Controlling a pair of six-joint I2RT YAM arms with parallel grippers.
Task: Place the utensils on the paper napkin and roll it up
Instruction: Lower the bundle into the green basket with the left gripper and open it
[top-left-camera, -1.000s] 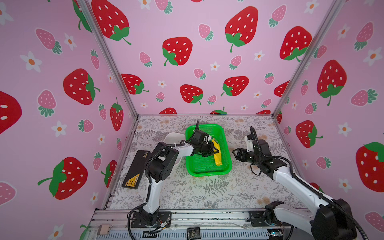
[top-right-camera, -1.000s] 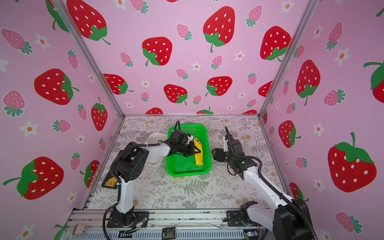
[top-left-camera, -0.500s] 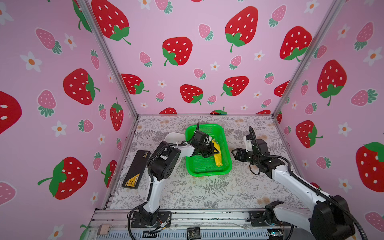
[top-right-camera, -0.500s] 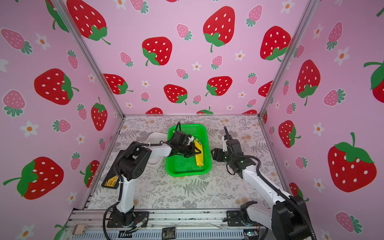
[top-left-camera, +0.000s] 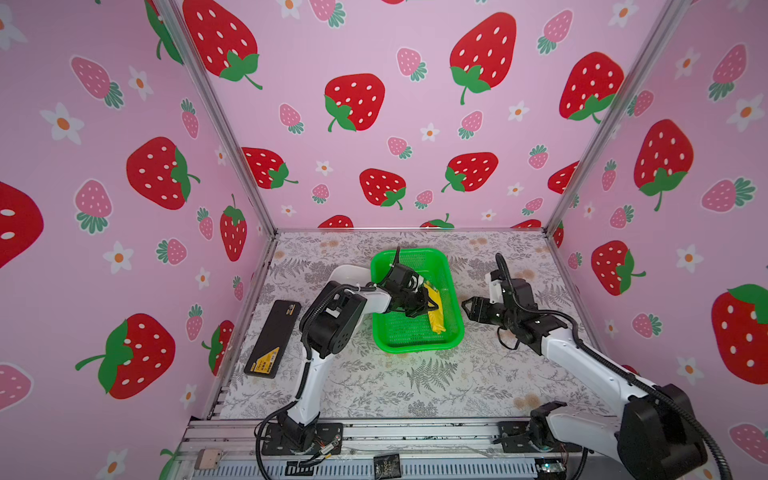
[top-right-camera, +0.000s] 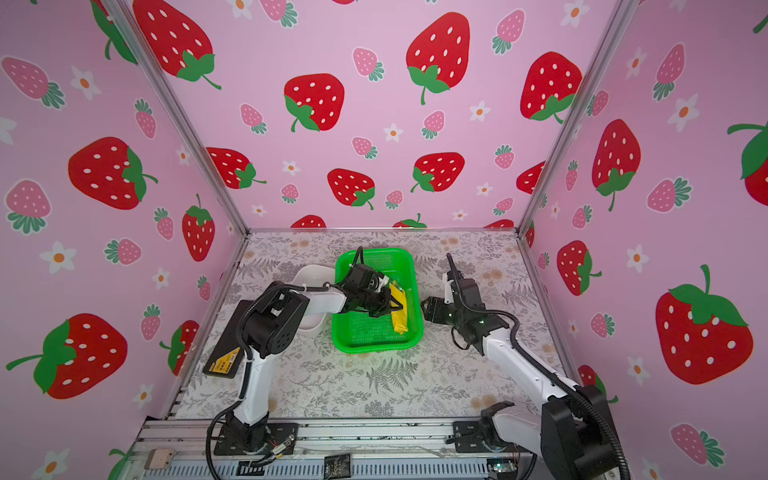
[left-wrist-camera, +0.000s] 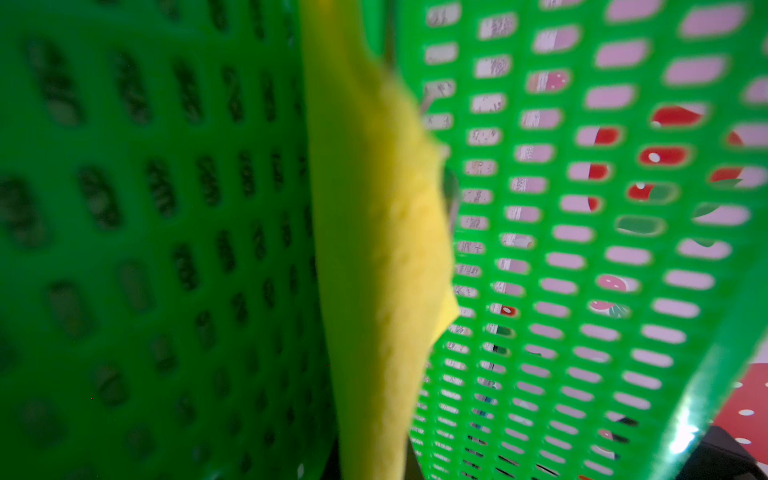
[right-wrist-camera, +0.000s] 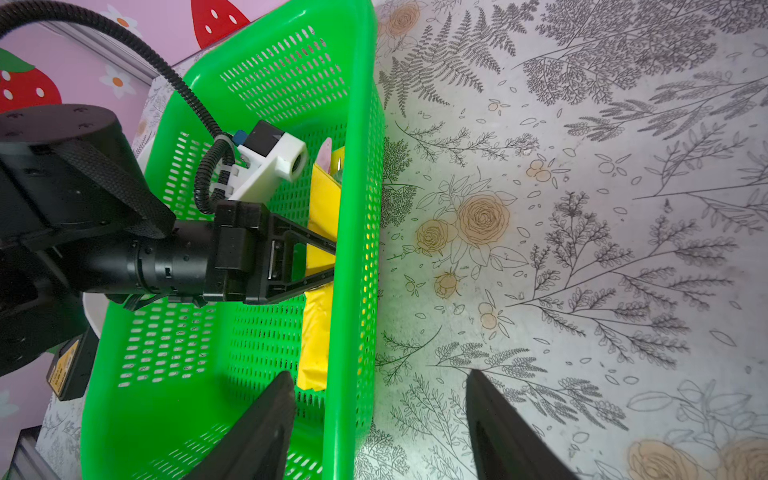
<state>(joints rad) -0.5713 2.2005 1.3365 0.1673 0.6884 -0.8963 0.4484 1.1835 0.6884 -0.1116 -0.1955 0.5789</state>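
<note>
The paper napkin (top-left-camera: 436, 318) (top-right-camera: 400, 320) is a bright yellow roll lying along the right inner wall of a green mesh basket (top-left-camera: 415, 347) (top-right-camera: 374, 347). My left gripper (top-left-camera: 430, 305) (top-right-camera: 397, 305) reaches into the basket and is shut on the roll's middle. The right wrist view shows the left gripper's two fingers pinching the napkin (right-wrist-camera: 318, 332). Silver heads of the utensils (right-wrist-camera: 328, 156) stick out of the roll's far end. The napkin (left-wrist-camera: 374, 249) runs down the middle of the left wrist view. My right gripper (top-left-camera: 469, 307) (top-right-camera: 428, 309) (right-wrist-camera: 378, 399) stands open just right of the basket's right wall (right-wrist-camera: 357, 124).
A white bowl (top-left-camera: 349, 272) (top-right-camera: 313, 274) sits just left of the basket, partly behind the left arm. A black box with a yellow label (top-left-camera: 272, 338) (top-right-camera: 224, 353) lies by the left wall. Floral table cover (top-left-camera: 415, 386) stretches in front of the basket.
</note>
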